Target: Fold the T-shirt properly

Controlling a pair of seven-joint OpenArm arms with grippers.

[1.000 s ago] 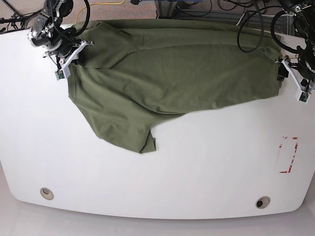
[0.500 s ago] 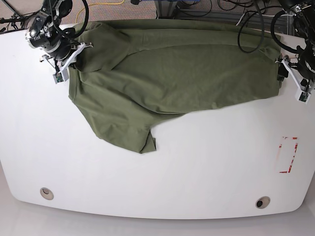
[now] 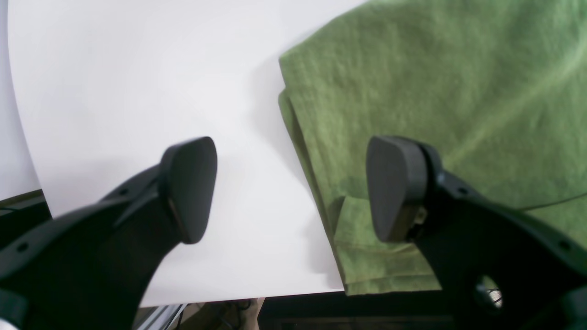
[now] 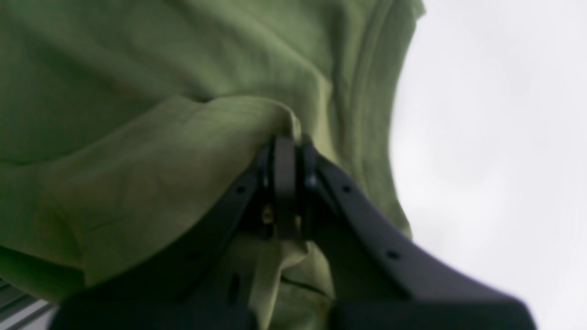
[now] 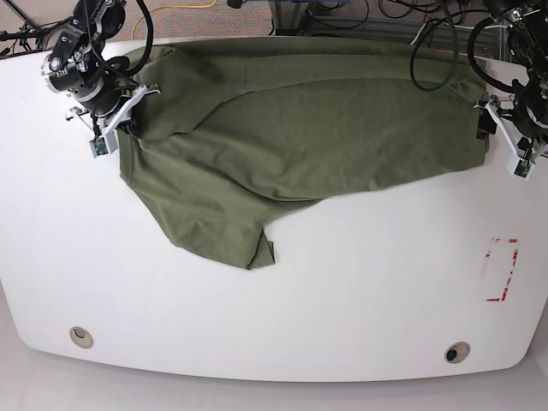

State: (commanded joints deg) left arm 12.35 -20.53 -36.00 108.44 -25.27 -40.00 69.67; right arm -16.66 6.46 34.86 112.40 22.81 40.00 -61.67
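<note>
Gripping: right gripper [image 4: 285, 151], jaws pressed together on a raised fold of the T-shirt [image 5: 291, 137]; the cloth bulges up over the jaw tips and drapes down both sides of them.
Right-jaw surroundings: green fabric fills everything to one side of the jaws in the right wrist view, bare white tabletop [image 4: 495, 137] lies on the other side; the picture is soft, so the exact seam being pinched is hard to make out, perhaps a shoulder or sleeve edge.
Left gripper [image 3: 293, 190]: jaws spread wide apart, nothing gripped between them.
Between the left jaws: the T-shirt's edge, doubled into layers with a small flap folded over, runs through the gap; one jaw sits over green cloth, the other over plain tabletop.
Beyond the left jaws: the cloth edge reaches the rim of the tabletop, with dark floor clutter just past it.
T-shirt position: spread across the far half of the tabletop in the base view, stretched from the right gripper's jaws at one end to the left gripper's jaws at the other, wrinkled, with one lobe hanging toward the near side below the right jaws.
Other marks: red-outlined rectangle [image 5: 501, 270] on the tabletop, well apart from the left jaws on the near side; two round holes [image 5: 81, 336] near the front rim.
Cables [image 5: 428, 43]: black loops behind the left gripper.
</note>
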